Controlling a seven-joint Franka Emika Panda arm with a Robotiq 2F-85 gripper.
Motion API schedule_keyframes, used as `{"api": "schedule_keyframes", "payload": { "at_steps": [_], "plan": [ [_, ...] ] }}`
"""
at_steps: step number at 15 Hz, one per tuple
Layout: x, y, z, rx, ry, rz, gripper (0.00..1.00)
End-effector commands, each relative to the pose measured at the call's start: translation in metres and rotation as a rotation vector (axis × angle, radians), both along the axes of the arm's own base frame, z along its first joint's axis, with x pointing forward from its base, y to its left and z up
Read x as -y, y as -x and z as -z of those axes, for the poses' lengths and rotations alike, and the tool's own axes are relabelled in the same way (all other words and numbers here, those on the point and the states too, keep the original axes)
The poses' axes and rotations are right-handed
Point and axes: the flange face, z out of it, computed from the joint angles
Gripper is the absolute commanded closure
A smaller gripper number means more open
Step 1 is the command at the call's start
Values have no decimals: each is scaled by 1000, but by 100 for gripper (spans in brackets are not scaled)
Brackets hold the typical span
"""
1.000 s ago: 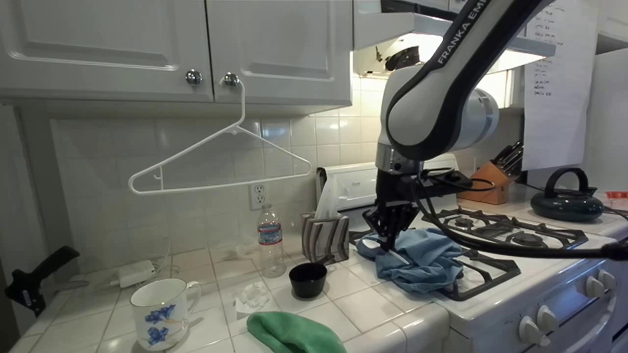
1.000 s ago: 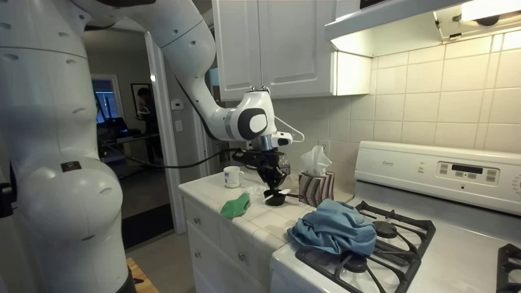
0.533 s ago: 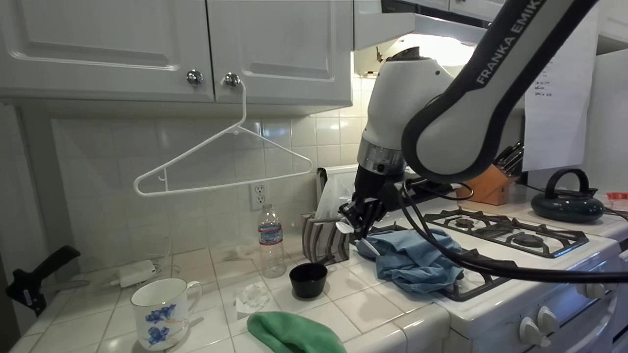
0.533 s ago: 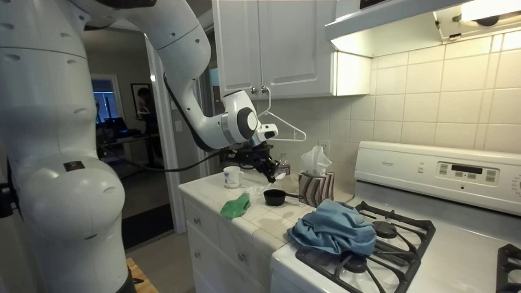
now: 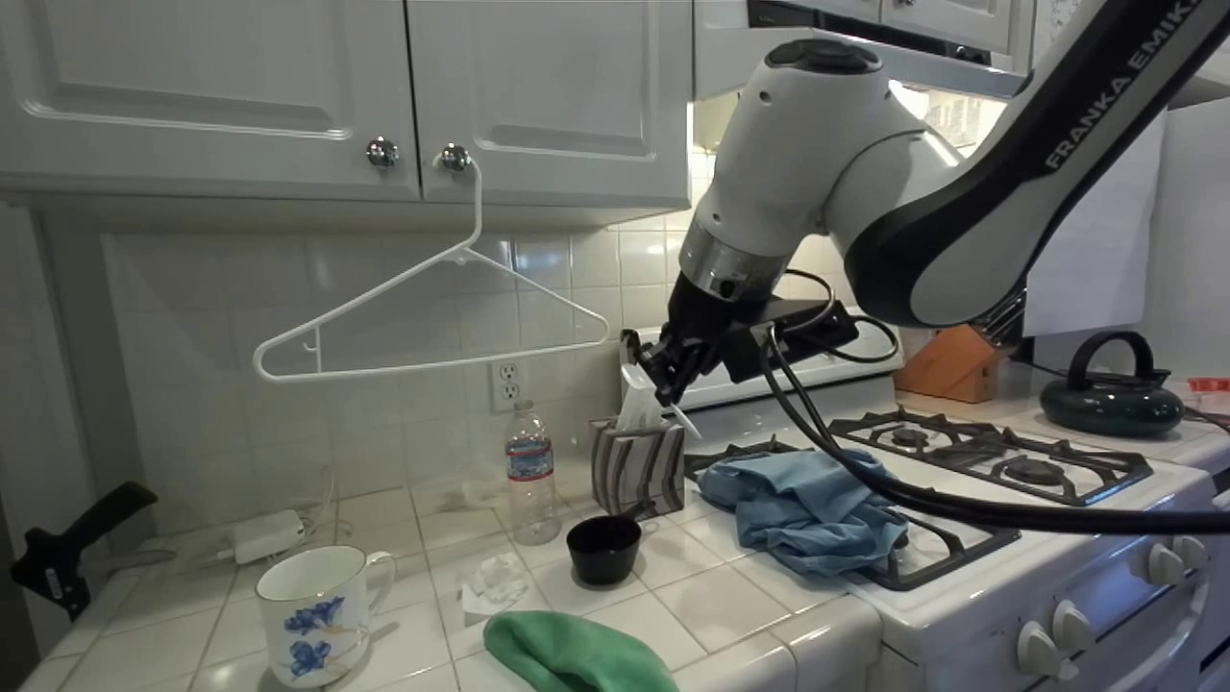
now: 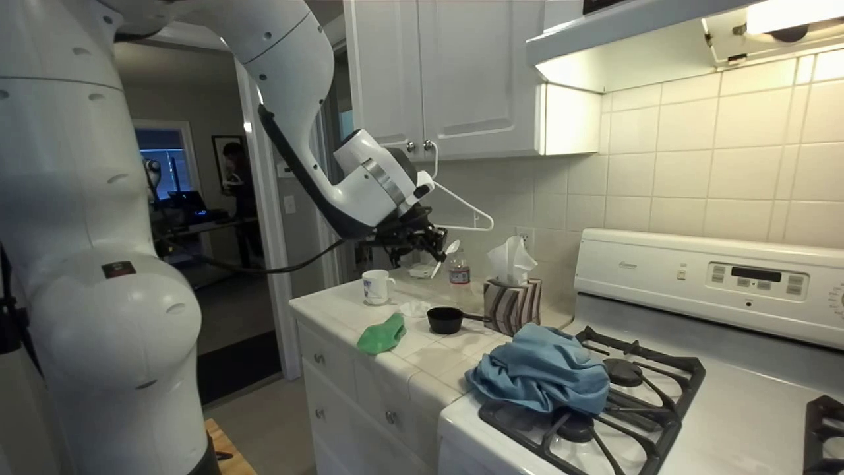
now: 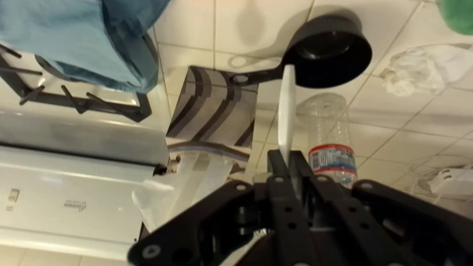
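Above tiled ctr point(image 5: 716, 604), arm point(image 6: 293, 99) bent, end effector point(image 7: 287, 157) angled dn, clamped tight on wht spoon point(image 7: 287, 107).

White hanger point(image 5: 461, 254) dangling from the cabinet knob point(image 5: 455, 157)!
And there's the blue cloth point(image 6: 541, 369), crumpled on the stove point(image 6: 758, 389), while on the tabletop point(image 5: 716, 604) a water bottle point(image 5: 531, 481) stands near the striped tissue box point(image 5: 629, 471), flowered mug point(image 5: 312, 620) well apart.

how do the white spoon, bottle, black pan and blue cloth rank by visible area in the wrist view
1. Blue cloth, cut off by the picture's edge
2. Black pan
3. Bottle, partly hidden
4. White spoon, smallest though near the camera
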Motion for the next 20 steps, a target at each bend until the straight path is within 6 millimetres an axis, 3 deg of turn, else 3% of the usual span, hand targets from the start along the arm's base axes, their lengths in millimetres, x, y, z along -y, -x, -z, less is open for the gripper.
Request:
{"api": "schedule_keyframes", "payload": {
  "at_steps": [1, 5, 7, 8, 11, 13, 14, 20],
  "plan": [
    [-21, -2, -14, 100, 42, -16, 98],
    [-48, -4, 10, 129, 81, -50, 98],
    [-52, -2, 34, 82, 71, -49, 98],
    [-47, 5, 17, 97, 73, -48, 92],
    [-49, 4, 36, 60, 67, -48, 92],
    [-49, 1, 36, 61, 66, -48, 92],
    [-49, 1, 36, 63, 66, -48, 98],
    [-76, -18, 41, 95, 123, -93, 98]
  ]
}}
